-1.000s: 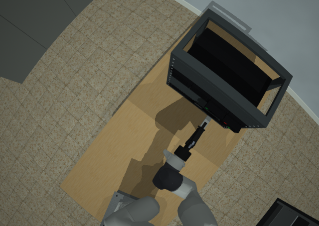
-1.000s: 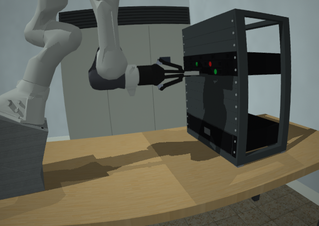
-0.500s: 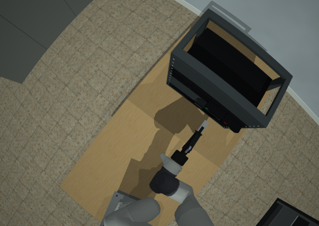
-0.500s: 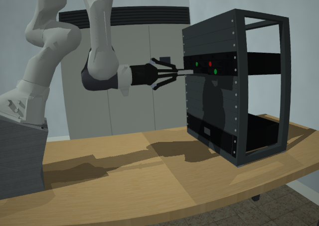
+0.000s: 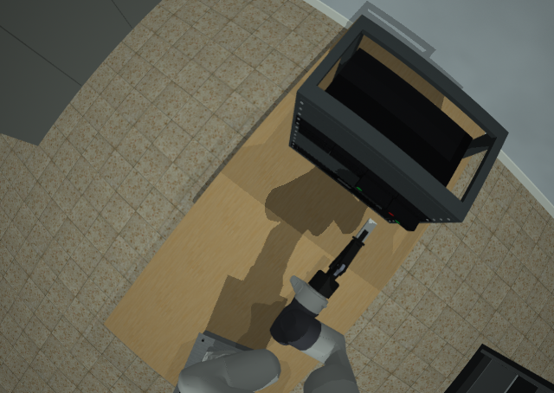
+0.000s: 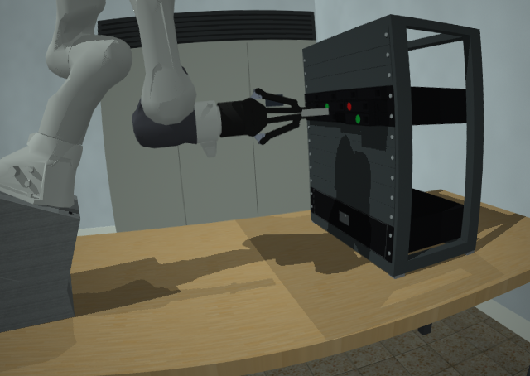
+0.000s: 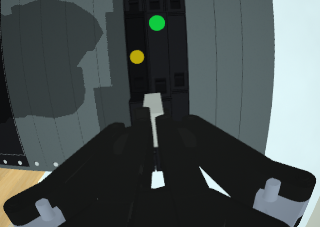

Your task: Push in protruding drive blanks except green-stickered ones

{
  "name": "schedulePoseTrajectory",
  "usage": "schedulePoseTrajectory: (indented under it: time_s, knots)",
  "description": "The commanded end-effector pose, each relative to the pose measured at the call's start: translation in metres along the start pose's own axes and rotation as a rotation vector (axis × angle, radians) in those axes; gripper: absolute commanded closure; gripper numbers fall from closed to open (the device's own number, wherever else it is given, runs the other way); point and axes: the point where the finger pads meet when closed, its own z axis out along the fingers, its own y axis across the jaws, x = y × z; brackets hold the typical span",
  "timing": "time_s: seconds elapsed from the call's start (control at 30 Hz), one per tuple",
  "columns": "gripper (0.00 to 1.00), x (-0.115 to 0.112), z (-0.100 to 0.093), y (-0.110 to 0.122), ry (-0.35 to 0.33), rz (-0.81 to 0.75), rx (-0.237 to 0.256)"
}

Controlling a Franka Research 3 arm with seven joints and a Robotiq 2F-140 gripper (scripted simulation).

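The dark rack [image 5: 393,129] stands on the wooden table, and also shows in the side view [image 6: 385,141]. Its row of black drive blanks [image 6: 349,112] carries a green sticker [image 6: 326,105], a red sticker [image 6: 349,105] and a second green sticker [image 6: 358,118]. The wrist view shows a green sticker [image 7: 156,23] and a yellow sticker [image 7: 136,57] on neighbouring blanks. From above, blanks near the red sticker [image 5: 390,213] jut from the front. My gripper [image 5: 370,224] [image 6: 319,112] [image 7: 153,106] is shut and empty. It points level at the blank row with a short gap to the front.
The rack sits near the table's far right end, close to the edge [image 6: 492,235] and the wall. Grey filler panels [image 6: 350,171] cover the front below the blanks. A grey cabinet stands behind the table. My arm's base [image 6: 34,252] is at the left.
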Motion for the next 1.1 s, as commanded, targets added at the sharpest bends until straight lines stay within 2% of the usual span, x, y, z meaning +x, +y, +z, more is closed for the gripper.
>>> schedulePoseTrajectory:
  time_s: [0.0, 0.2, 0.37, 0.67, 0.9, 1.07]
  knots:
    - [1.00, -0.007, -0.001, 0.001, 0.023, 0.031, 0.017]
    - [1.00, -0.040, -0.001, 0.010, 0.023, 0.031, 0.017]
    - [1.00, -0.058, -0.001, 0.015, 0.023, 0.031, 0.017]
    - [1.00, -0.061, 0.000, 0.016, 0.023, 0.031, 0.017]
    - [1.00, -0.060, 0.034, 0.015, 0.023, 0.031, 0.017]
    - [1.00, -0.060, 0.038, 0.015, 0.023, 0.031, 0.017]
